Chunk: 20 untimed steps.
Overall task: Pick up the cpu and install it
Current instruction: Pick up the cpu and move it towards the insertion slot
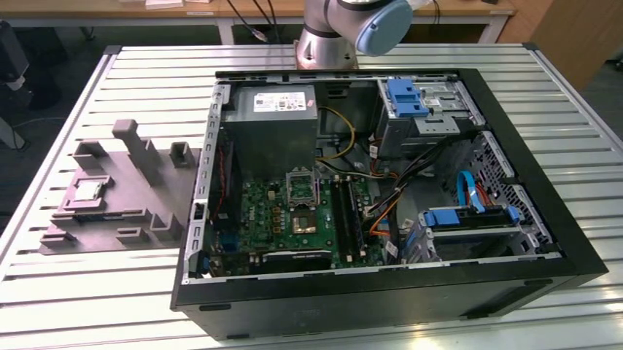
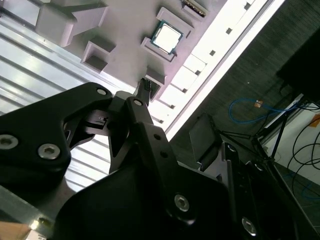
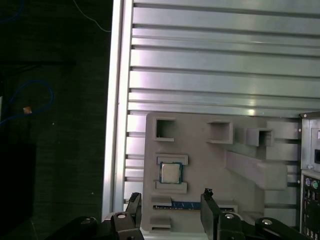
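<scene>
Cpu [image 3: 170, 173], a small flat square chip with a pale silver metal top and a dark rim, lies flat in a shallow square seat of a grey moulded plastic tray [image 3: 210, 165], held between two low raised blocks. In the second wrist view the cpu [image 2: 166, 36] rests in that same seat, silver face up, with the tray [image 2: 125, 25] around it. In the exterior view the chip [image 1: 87, 191] is a pale square near the far-left edge of the tray [image 1: 127, 182], which rests on a slatted aluminium table [image 1: 98, 292] at the exterior view's left, just beside an open black computer case [image 1: 389, 306].

The black two-fingered gripper [image 3: 170, 196] hangs over the tray with its jaws part open and nothing between them. Its fingers [image 3: 207, 200] are clear of the cpu, which lines up with the gap between them. A narrow dark strip with a blue edge [image 3: 185, 204] lies in a tray slot between the fingertips.

Inside the case a green motherboard [image 1: 282, 219] lies flat, carrying a black rectangular socket frame with a metal rim [image 1: 303, 188]; a grey power-supply box [image 1: 277, 124] stands just beyond it. The silver and blue arm [image 1: 351, 29] rises behind the case, at the far side of the table.
</scene>
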{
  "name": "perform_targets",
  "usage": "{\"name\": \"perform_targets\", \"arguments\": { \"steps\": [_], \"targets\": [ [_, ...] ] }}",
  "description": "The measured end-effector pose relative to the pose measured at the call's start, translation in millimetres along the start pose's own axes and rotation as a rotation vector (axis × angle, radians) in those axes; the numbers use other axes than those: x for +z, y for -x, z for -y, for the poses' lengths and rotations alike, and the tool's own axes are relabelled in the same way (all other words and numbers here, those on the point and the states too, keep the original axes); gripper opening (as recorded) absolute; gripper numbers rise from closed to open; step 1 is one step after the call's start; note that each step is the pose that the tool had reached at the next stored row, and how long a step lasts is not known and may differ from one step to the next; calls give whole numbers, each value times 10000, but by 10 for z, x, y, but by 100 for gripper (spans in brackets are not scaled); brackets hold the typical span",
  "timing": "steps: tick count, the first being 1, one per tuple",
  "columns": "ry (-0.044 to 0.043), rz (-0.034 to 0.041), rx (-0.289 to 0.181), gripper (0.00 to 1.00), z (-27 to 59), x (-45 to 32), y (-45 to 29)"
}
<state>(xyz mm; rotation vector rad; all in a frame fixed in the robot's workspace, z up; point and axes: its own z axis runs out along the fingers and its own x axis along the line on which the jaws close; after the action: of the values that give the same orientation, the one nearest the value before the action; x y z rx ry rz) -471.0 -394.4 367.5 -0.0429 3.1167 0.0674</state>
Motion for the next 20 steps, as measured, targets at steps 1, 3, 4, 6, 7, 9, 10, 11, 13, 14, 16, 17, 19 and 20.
{"name": "perform_targets", "arguments": {
  "steps": [1,3,4,6,7,9,10,11,13,14,16,17,19,20],
  "targets": [
    [0,-1,0,59,0,4,0],
    [0,0,0,59,0,11,0],
    [0,-1,0,59,0,13,-1],
    [-1,-1,0,59,1,17,-1],
    [0,0,0,59,1,20,-1],
    [0,0,0,59,1,23,-1],
    [0,-1,0,59,1,25,-1],
    [0,-1,0,59,1,27,-1],
    [0,0,0,59,1,30,-1],
    [0,0,0,59,1,32,-1],
    [0,0,0,59,1,36,-1],
    [-1,-1,0,59,2,37,-1],
    [0,0,0,59,2,41,-1],
    [0,-1,0,59,2,42,-1]
  ]
}}
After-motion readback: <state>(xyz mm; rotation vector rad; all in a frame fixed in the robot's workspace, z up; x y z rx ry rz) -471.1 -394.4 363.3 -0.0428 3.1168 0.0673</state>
